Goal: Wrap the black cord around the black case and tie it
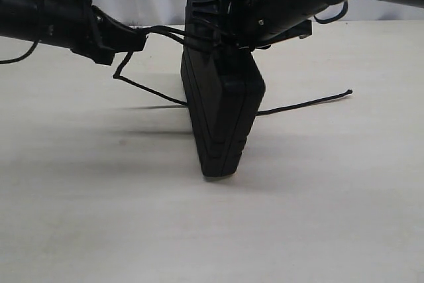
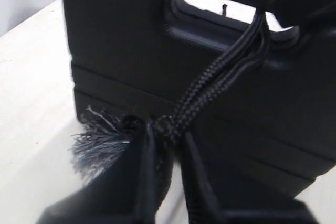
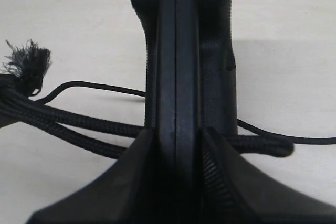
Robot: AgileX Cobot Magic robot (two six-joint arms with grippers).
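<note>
Left gripper (image 2: pixel 168 136) on black cord (image 2: pixel 220 77) beside upright black case (image 2: pixel 115 35)

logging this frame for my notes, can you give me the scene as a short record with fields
case: black case standing on edge on the table
cord: black cord passes through the case's handle slot, one thin end trailing on the table
left gripper: shut on the cord beside its frayed knot
right gripper: clamped on the case's top edge
tie: no knot around the case visible
</note>
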